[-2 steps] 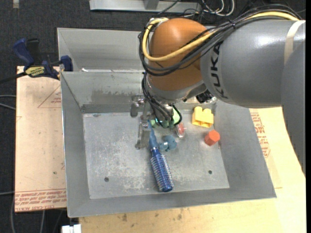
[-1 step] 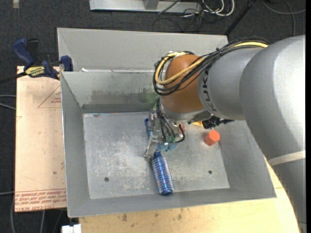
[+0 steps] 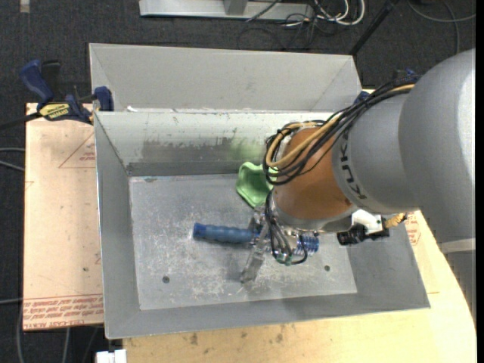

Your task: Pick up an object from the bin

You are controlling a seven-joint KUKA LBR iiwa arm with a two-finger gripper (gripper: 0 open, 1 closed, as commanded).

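My gripper (image 3: 252,263) reaches down to the bin floor right of centre, below the orange wrist cover. A blue handle-shaped thing (image 3: 222,234) lies flat on the floor just to its left, with its right end running up against the gripper. A crumpled light green thing (image 3: 252,182) sits behind it near the back wall, partly hidden by the wrist. A small blue bit (image 3: 307,243) shows under the wrist on the right; I cannot make out what it is.
The arm and its orange cover with cables hang over the right half of the bin and hide the floor there. Bare scuffed floor stretches across the left half and along the front wall.
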